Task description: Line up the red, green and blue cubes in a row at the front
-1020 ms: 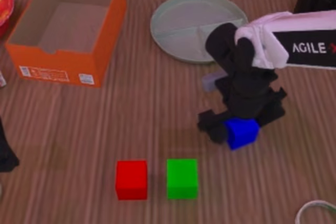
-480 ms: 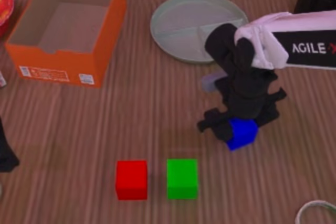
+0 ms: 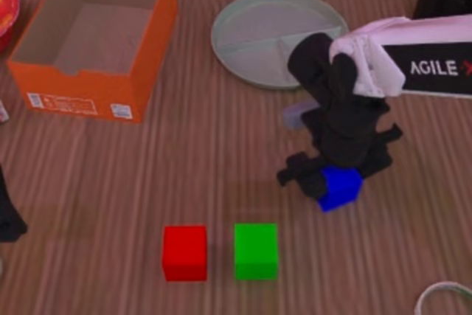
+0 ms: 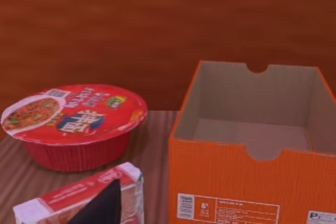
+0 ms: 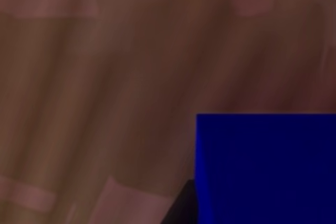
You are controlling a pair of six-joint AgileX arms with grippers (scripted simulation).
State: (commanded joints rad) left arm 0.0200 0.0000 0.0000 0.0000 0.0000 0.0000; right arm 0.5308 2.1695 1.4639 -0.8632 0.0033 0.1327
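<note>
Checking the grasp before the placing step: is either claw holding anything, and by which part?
The right claw sits over the blue cube and seems to hold its upper part; which faces cannot be told. The left arm is parked at the table's left edge.

Striped wooden table before a dark wooden wall

The table [image 3: 221,160] is brown wood with a fine grain running from back to front; a reddish-brown wooden wall [image 4: 157,30] rises behind its far edge, its grain running sideways; an open orange box [image 3: 96,90] stands at the back left, empty, with white labels on its front; a pale green divided plate [image 3: 258,35] lies at the back centre; a red noodle bowl [image 4: 73,121] sits left of the box, a red packet [image 4: 79,198] just in front of it; light is even and soft, shadows faint.
</note>
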